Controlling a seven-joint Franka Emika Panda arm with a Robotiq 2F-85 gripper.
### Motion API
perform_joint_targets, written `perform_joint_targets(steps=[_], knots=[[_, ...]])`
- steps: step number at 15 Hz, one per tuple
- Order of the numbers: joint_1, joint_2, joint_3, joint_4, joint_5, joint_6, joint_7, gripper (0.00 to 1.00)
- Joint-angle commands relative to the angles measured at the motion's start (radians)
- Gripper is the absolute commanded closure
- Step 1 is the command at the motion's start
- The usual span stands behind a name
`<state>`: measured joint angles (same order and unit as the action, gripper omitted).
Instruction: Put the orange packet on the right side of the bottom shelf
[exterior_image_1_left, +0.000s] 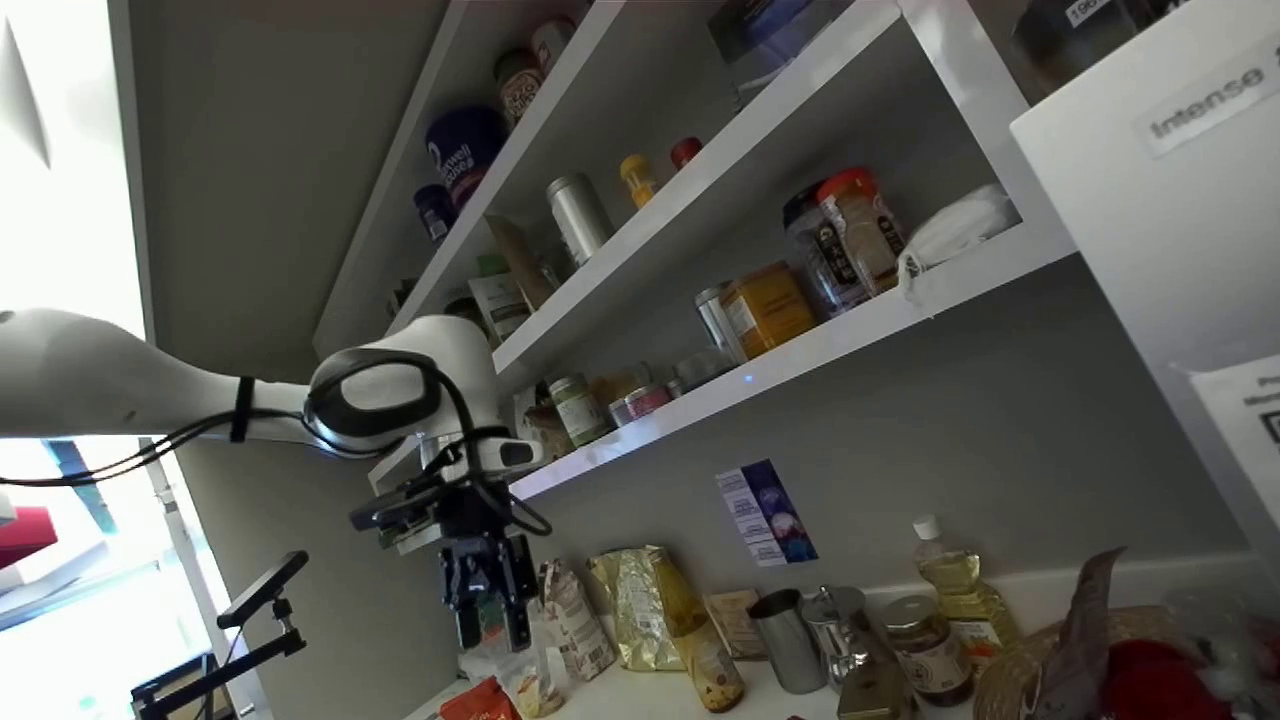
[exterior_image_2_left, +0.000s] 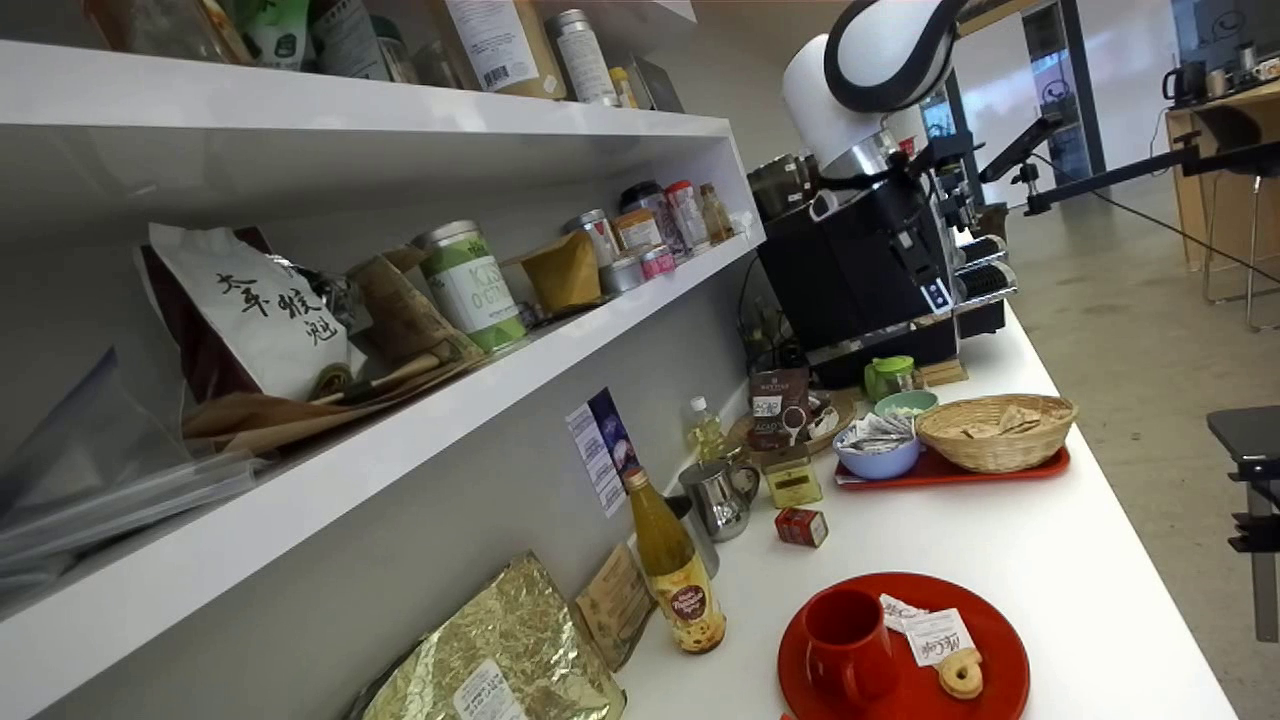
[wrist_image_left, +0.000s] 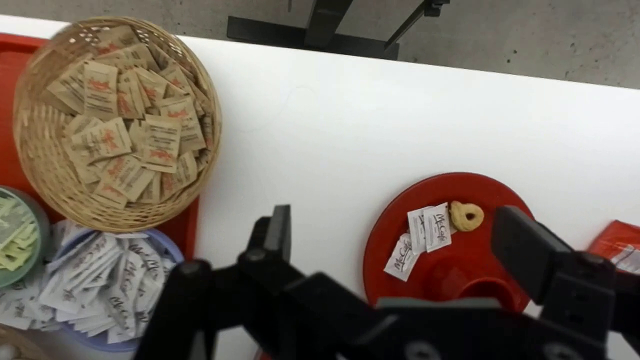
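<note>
The orange packet (wrist_image_left: 617, 246) lies on the white counter at the right edge of the wrist view, partly cut off. It also shows at the bottom of an exterior view (exterior_image_1_left: 481, 701). My gripper (wrist_image_left: 395, 232) is open and empty, pointing down above the counter, with the packet beyond its right finger. In an exterior view the gripper (exterior_image_1_left: 493, 632) hangs in front of the shelves, above the packet. The bottom shelf (exterior_image_1_left: 750, 382) is the long, lowest white board; it also shows in an exterior view (exterior_image_2_left: 450, 438), bearing jars, bags and tins.
A red plate (wrist_image_left: 475, 187) with a red mug and sachets is below the gripper. A basket of packets (wrist_image_left: 210, 165) stands left of it. A yellow bottle (exterior_image_2_left: 680, 570) and a gold bag (exterior_image_2_left: 500, 640) stand near the wall. A black machine (exterior_image_2_left: 850, 280) is at the far end.
</note>
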<state>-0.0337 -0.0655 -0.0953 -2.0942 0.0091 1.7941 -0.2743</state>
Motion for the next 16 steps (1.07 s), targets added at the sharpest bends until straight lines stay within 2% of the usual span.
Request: perform_joint_targets(steps=[1, 10, 16], knots=[[0.045, 0.057, 0.073, -0.042, -0.005, 0.081, 0.05, 0.0], [0.174, 0.196, 0.224, -0.055, -0.117, 0.197, 0.194, 0.0], [0.256, 0.274, 0.286, -0.005, -0.153, 0.189, 0.316, 0.0]])
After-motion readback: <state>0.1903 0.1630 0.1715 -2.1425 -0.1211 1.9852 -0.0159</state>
